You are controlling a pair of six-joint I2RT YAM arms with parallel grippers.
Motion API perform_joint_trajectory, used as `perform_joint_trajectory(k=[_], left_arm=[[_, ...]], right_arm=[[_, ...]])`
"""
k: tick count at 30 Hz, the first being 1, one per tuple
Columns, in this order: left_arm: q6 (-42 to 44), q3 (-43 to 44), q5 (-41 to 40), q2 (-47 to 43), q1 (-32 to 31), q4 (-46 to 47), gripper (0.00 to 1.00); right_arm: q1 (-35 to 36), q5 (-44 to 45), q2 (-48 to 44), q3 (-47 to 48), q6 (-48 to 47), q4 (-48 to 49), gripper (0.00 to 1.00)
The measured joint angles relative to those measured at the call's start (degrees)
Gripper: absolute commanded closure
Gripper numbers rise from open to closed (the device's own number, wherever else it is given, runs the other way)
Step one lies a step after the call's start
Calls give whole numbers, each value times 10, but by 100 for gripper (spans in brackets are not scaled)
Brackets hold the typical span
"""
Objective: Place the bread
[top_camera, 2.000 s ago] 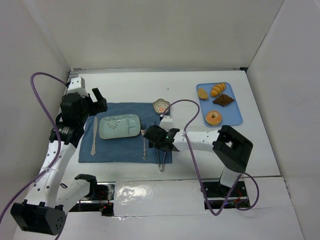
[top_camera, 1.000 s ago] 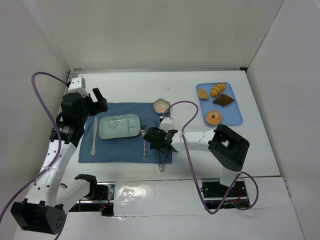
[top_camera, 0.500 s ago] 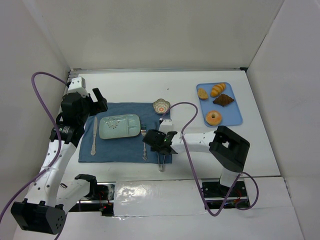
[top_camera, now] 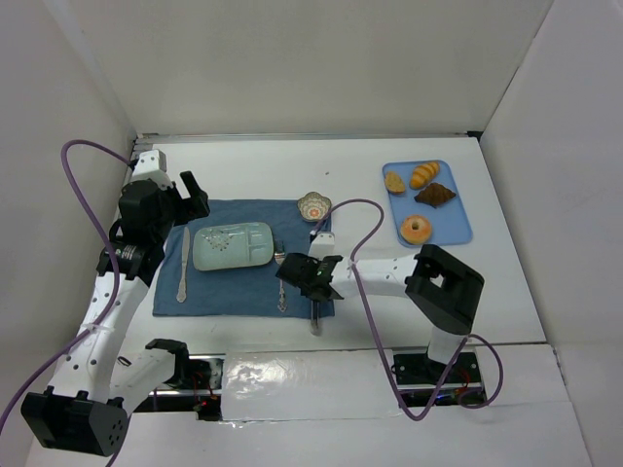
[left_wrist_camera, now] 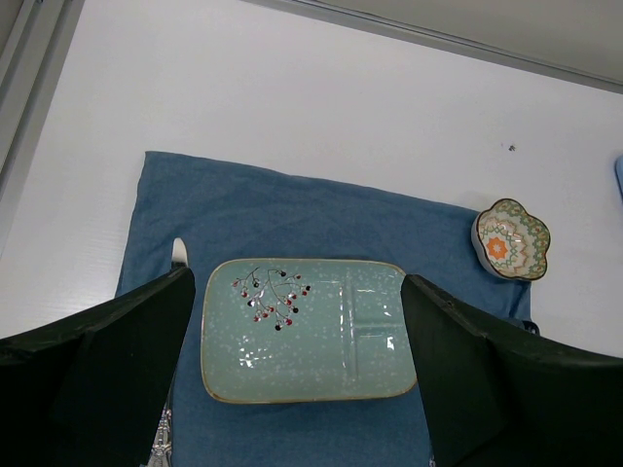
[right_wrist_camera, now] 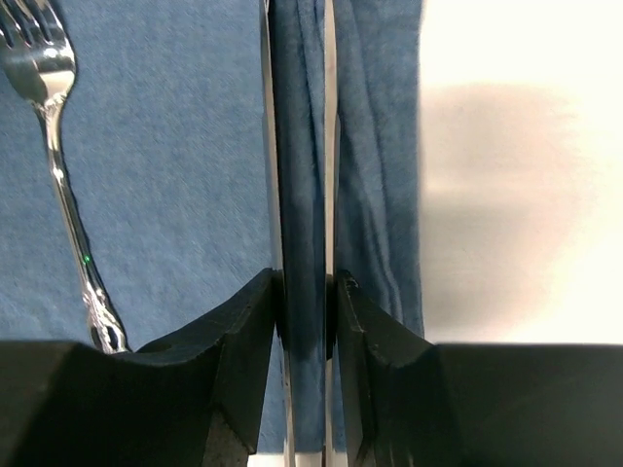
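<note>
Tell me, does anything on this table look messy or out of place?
Only slightly: the blue cloth placemat is creased along its right edge, where the right gripper pinches the thin metal tongs. The silver fork lies beside them; nothing is spilled.

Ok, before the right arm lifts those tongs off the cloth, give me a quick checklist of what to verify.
1. Does the right hand have both arms of the tongs? Ok, a finger touches each arm.
2. Is that grip firm enough to lift? Cannot tell.
3. Is the fork apart from the tongs? Ok, it lies to their left with blue cloth between.
4. Is the bread reachable on the blue tray? Ok, nothing lies on top of it.
5. Is the plate free to take it? Ok, all three compartments are bare.
6. Is the left hand out of the way? Ok, it is open, at the cloth's far left corner.
</note>
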Motion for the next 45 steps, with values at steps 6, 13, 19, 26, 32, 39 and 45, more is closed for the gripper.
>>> perform_joint_trajectory(k=[6, 13, 19, 26, 32, 39, 45], left_arm=[[0, 0, 0, 0, 0, 0, 0], [0, 0, 0, 0, 0, 0, 0], [0, 0, 0, 0, 0, -3, 0], [1, 0, 17, 0, 0, -4, 0], [3, 0, 30, 0, 0, -3, 0], [3, 0, 37, 4, 0, -3, 0], [3, 0, 40, 4, 0, -3, 0]], right_arm=[[2, 2, -45, 14, 2, -58, 66], [2, 1, -150, 57, -31, -92, 67], [-2, -12, -217, 103, -89, -99, 62], [-86, -122, -304, 78, -137, -73, 62], [-143, -210, -319, 29, -150, -60, 59], [-152, -261, -323, 24, -158, -45, 47], [-163, -272, -324, 21, -158, -37, 47]])
